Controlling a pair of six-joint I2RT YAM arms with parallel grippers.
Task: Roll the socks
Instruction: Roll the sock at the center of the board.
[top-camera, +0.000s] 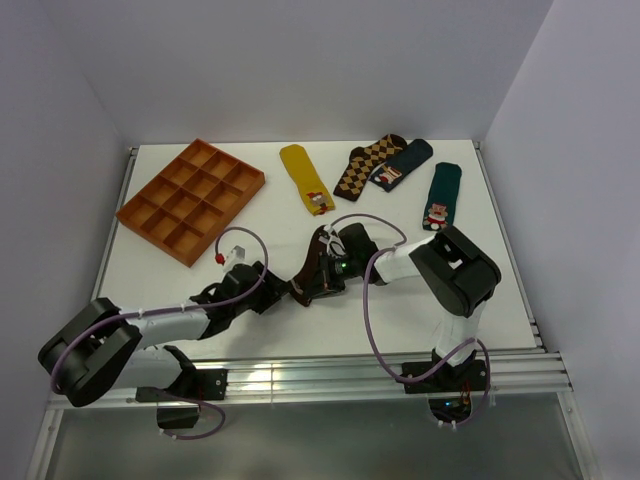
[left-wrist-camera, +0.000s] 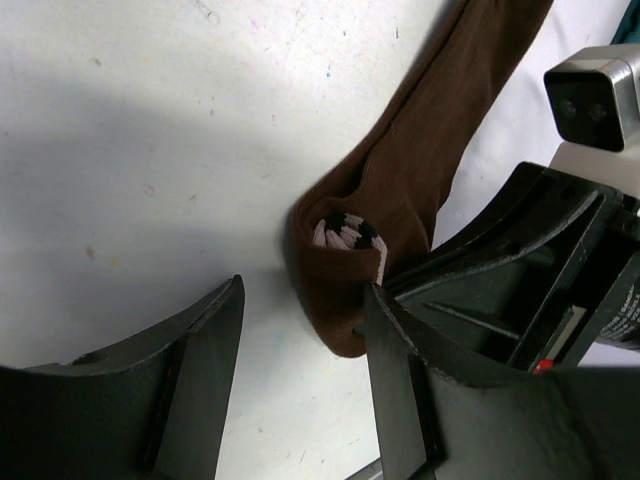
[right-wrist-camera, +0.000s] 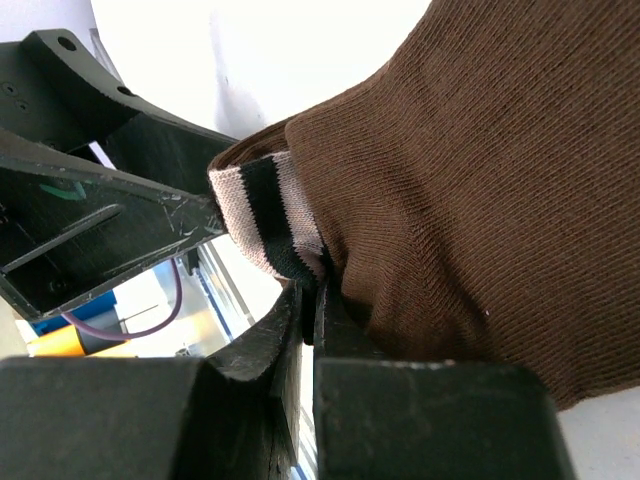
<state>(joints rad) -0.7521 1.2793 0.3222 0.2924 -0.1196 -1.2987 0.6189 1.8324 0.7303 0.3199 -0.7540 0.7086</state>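
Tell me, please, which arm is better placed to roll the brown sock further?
Right, probably: the right gripper is shut on the sock's striped cuff, so it can turn the fabric over. The left gripper stands open by the folded end, gripping nothing.

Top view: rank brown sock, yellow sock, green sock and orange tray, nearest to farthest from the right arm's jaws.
1. brown sock: clamped in the right arm's jaws, mid-table.
2. yellow sock: straight behind them, toward the back wall.
3. orange tray: back left.
4. green sock: back right.
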